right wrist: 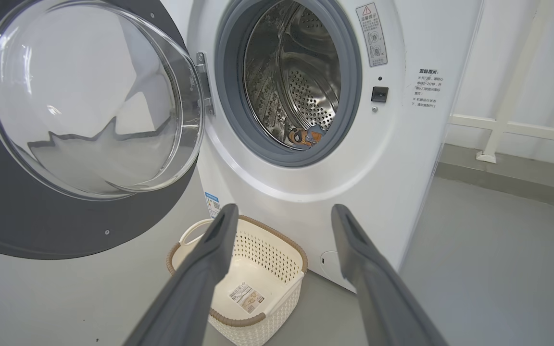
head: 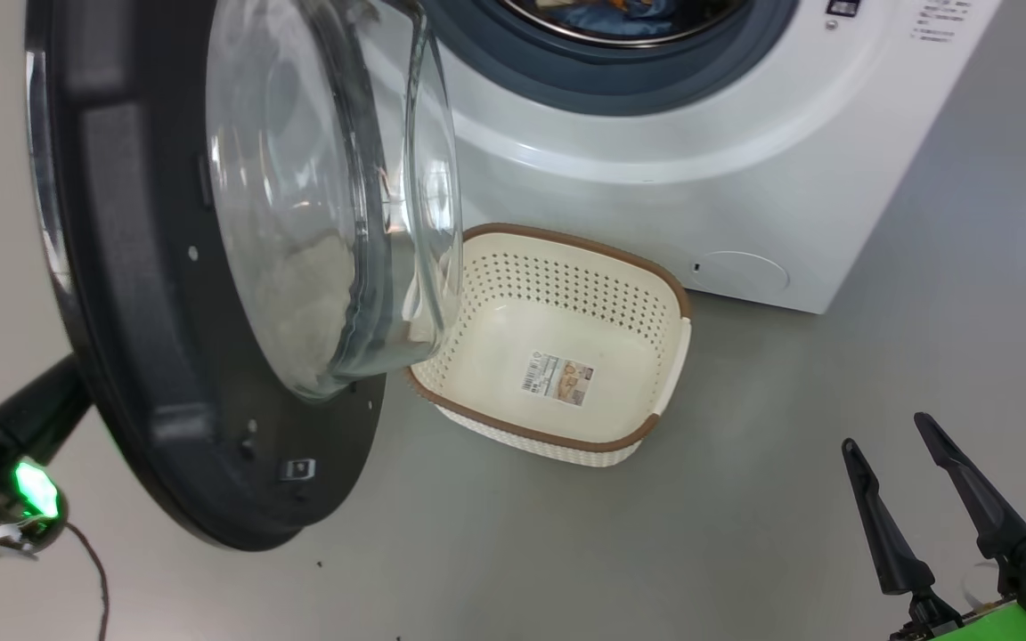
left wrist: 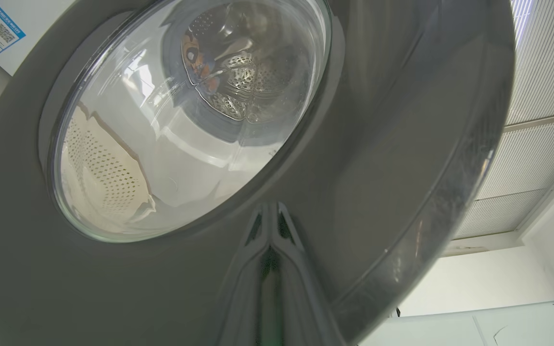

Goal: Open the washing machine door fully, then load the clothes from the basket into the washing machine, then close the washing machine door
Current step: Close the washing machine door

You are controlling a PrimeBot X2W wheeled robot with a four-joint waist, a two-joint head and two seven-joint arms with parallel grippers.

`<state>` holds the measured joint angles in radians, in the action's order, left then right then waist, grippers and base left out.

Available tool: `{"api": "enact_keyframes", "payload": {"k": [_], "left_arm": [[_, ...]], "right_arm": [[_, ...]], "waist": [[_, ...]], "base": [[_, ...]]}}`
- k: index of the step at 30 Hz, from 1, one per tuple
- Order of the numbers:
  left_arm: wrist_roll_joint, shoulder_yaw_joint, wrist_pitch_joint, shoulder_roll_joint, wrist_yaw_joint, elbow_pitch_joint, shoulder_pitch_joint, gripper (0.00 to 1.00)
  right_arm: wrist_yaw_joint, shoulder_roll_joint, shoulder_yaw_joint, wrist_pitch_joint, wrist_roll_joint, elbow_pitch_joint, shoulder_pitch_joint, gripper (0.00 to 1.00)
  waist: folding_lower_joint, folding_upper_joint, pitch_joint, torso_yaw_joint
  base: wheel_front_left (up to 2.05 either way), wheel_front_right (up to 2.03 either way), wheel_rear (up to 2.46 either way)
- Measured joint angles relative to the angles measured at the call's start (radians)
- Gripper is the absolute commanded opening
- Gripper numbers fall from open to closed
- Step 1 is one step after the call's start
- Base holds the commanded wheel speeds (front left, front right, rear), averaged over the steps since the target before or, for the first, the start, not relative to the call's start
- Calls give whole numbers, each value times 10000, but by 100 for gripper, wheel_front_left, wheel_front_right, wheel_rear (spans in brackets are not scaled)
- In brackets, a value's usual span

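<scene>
The washing machine [head: 700,178] stands with its drum open. The washing machine door [head: 148,294] is swung out on the hinge at the machine's left side, its glass bowl facing the robot. The clothes [right wrist: 304,137] lie low inside the machine's drum, a bit of blue and orange-brown fabric showing past the grey ring. The basket [head: 566,285] sits on the floor just in front of the machine, below the drum opening, with its paper label in plain sight on the bottom. The left gripper [left wrist: 270,214] is on the door's outer side with its fingers pressed together. The tips seem to touch the glossy black rim, though the reflection makes this hard to judge. The right gripper [head: 886,430] hangs well back from the machine's front, spread wide and holding nothing.
</scene>
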<state>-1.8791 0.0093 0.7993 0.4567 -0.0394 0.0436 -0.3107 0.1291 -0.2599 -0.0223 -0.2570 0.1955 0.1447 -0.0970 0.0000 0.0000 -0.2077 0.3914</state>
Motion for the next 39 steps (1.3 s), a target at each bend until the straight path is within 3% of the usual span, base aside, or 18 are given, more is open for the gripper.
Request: {"api": "enact_keyframes", "payload": {"k": [16,39], "left_arm": [[-25,-512,180,-453,-6,-627,-28,0],[320,-842,-198,-1110,27,-199,-1380,0]], "right_arm": [[0,268,-23,0,-71,12,538,100],[0,784,-140,0,-52,-136,1000,100]], "waist": [[0,0,-255,-1205],[0,0,-409,-3748]], "base": [[0,0,0],[0,0,0]]}}
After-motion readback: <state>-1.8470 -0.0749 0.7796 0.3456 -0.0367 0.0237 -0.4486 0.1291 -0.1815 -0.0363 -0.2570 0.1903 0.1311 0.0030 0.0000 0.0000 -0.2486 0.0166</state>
